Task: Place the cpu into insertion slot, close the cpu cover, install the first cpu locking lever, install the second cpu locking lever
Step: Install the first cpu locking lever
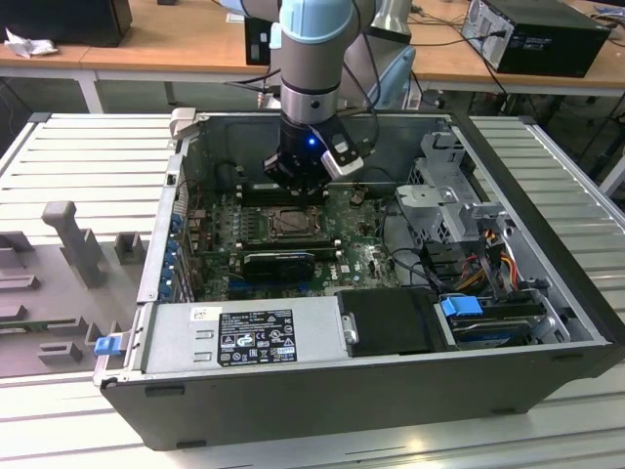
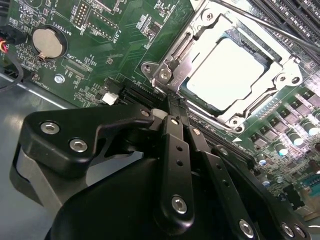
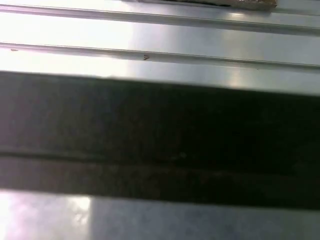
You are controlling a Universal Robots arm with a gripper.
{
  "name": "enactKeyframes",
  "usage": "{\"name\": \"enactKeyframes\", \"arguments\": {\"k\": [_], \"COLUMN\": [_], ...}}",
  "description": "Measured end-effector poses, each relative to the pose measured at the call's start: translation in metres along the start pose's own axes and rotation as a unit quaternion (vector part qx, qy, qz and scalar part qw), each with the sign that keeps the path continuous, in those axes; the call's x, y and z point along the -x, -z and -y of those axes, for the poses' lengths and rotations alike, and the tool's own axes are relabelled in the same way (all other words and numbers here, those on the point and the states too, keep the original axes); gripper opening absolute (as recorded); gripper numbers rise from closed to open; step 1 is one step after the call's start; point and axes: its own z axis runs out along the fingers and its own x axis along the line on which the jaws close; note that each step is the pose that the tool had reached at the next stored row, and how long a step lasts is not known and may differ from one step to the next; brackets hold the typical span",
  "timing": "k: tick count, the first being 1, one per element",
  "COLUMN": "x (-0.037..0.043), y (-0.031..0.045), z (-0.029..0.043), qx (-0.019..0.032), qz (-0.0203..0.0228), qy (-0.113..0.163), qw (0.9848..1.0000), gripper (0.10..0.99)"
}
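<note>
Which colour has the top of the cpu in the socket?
Pale silvery-grey, seen best in the second wrist view: the cpu.

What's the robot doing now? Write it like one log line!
gripper: shut, empty, beside slot | cpu: in insertion slot | cpu cover: closed

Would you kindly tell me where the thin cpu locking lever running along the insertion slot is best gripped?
Probably on its straight rod, the cpu locking lever, pinched across its thickness from above. It runs bare along the insertion slot's edge beside the memory slots, so fingers should fit either side.

cpu [image 2: 231,75] inside insertion slot [image 2: 170,62]
</note>
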Motion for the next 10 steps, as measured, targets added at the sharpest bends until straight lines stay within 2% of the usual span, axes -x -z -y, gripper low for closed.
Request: {"name": "enactKeyframes", "arguments": {"k": [4, 7, 8, 10], "x": [-0.0001, -0.0001, 0.0, 0.0002], "y": [-0.0005, -0.0004, 0.0022, 0.0168], "z": [0.0002, 0.0001, 0.0, -0.0011], "qx": [-0.0009, 0.0016, 0.0016, 0.0009], "qz": [-0.0002, 0.0, 0.0, -0.0001], "qy": [0.0, 0.0, 0.0, 0.0], "qw": [1.0, 1.0, 1.0, 1.0], "gripper": [0.106, 0.106, 0.106, 0.106]}}
